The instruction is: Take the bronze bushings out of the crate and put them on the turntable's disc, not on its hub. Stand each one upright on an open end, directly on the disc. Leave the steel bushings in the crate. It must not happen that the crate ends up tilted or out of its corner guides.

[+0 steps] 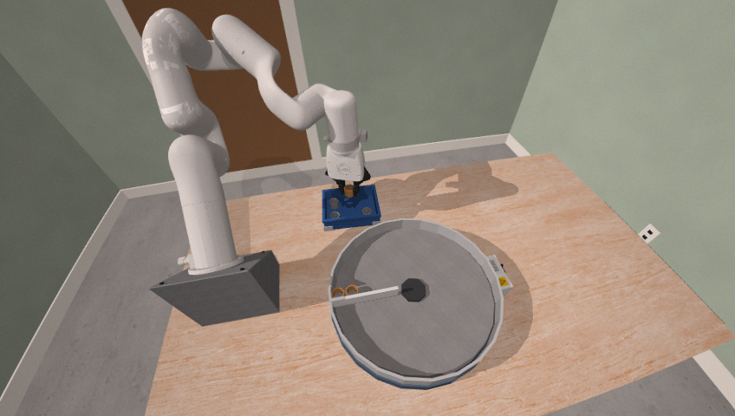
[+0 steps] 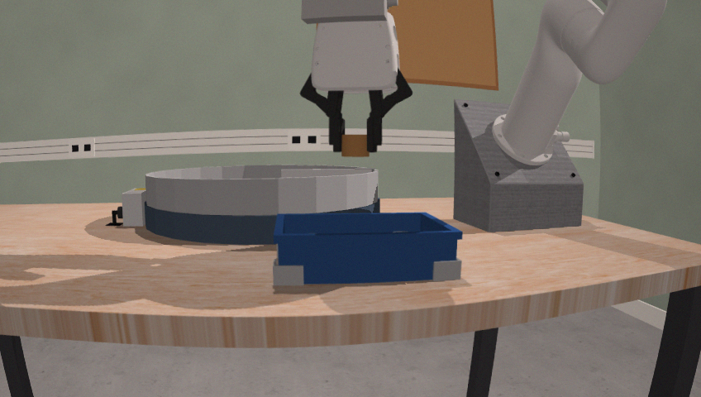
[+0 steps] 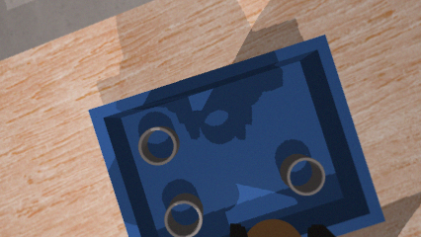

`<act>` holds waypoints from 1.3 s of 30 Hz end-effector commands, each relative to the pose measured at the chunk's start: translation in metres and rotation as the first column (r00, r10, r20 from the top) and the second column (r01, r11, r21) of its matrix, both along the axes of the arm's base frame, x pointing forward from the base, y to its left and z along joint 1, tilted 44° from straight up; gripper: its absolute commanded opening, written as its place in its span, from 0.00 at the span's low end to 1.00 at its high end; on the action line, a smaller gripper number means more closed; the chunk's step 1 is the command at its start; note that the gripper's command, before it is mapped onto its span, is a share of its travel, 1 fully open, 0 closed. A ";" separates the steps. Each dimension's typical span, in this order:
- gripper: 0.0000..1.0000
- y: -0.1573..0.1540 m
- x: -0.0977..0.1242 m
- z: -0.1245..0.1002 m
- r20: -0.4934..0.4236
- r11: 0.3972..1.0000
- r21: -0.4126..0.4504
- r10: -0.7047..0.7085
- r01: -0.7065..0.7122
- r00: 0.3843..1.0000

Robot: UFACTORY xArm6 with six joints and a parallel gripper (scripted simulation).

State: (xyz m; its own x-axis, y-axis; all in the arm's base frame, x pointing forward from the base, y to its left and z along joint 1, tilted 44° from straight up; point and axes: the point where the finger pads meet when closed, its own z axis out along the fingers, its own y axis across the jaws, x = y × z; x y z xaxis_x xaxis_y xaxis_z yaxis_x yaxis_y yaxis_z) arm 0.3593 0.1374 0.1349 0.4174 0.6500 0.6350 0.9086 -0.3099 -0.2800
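Two bronze rings point(image 1: 345, 291) already inside the turntable point(image 1: 494, 289), beside its radial bar; from above, gripper point(image 1: 350, 186) over blue crate point(image 1: 377, 204).

Side on: clamped on a smooth bronze bushing point(image 2: 355, 145), upright, high above the crate.

Wrist: three dull steel bushings point(image 3: 158, 145) left standing in crate.

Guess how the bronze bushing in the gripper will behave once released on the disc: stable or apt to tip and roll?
The bronze bushing looks short and squat, so it probably stands stably on an open end. Tipped, its round wall would likely roll across the flat disc. It looks rigid; the gripper pinches only its upper part.
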 end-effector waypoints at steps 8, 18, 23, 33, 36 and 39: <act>0.00 -0.001 0.001 0.001 0.003 1.000 0.000 -0.001 0.001 1.000; 0.00 -0.026 0.006 -0.023 0.003 1.000 0.000 -0.001 0.001 1.000; 0.00 -0.064 0.015 -0.060 0.003 1.000 0.000 -0.001 0.001 1.000; 0.00 -0.130 0.029 -0.123 0.003 1.000 0.000 -0.001 0.001 1.000; 0.00 -0.148 0.032 -0.140 0.003 1.000 0.000 -0.001 0.001 1.000; 0.00 -0.159 0.035 -0.151 0.003 1.000 0.000 -0.001 0.001 1.000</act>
